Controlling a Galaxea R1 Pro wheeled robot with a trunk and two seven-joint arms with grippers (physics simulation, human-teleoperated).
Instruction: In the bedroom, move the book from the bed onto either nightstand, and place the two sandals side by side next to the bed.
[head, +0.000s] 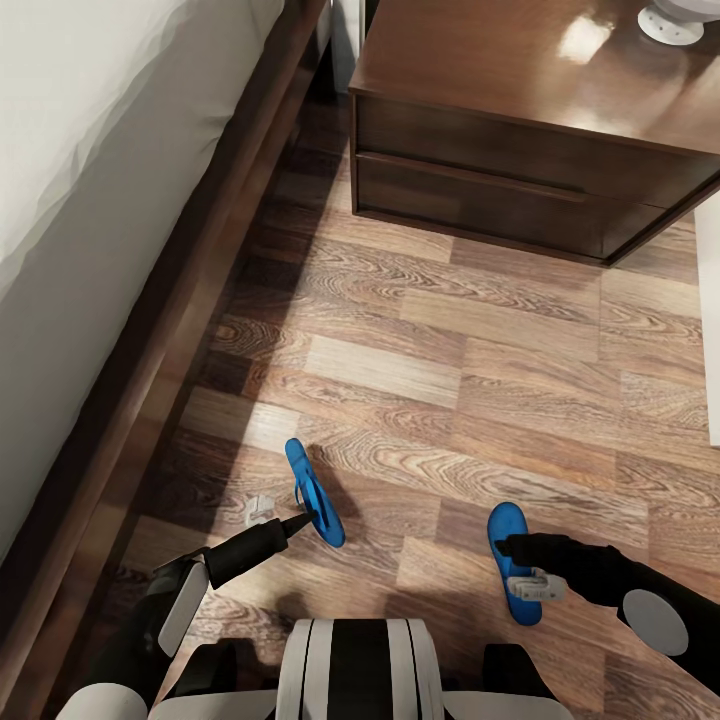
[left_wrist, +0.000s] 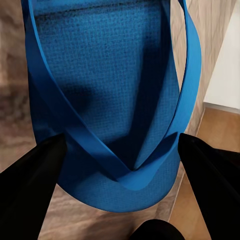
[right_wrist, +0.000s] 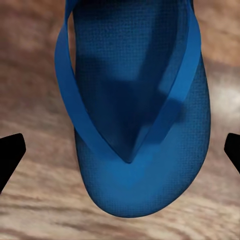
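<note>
Head view is looking down at a wood-plank floor (head: 450, 400) between the bed (head: 90, 200) on the left and a dark-brown nightstand (head: 520, 170) at the top. A white round object (head: 675, 20) is sitting on the nightstand's top at its far corner.

Two blue sandals are well apart, only the right one lying on the floor. The left sandal (head: 313, 492) is tilting up off the floor, near the bed frame, and the left gripper (head: 290, 520) is holding it. In the left wrist view the sandal (left_wrist: 110, 100) is sitting between two spread black fingers (left_wrist: 30, 175), with the thong straps meeting right between them; the fingers are holding it at either side of the toe end.

The right sandal (head: 517, 565) is lying flat on the floor, with the right gripper (head: 520, 560) hovering over it. In the right wrist view that sandal (right_wrist: 145, 115) is resting on the planks, and the fingertips (right_wrist: 10, 150) are showing wide apart at the edges, clear of it, so this gripper is open.
</note>
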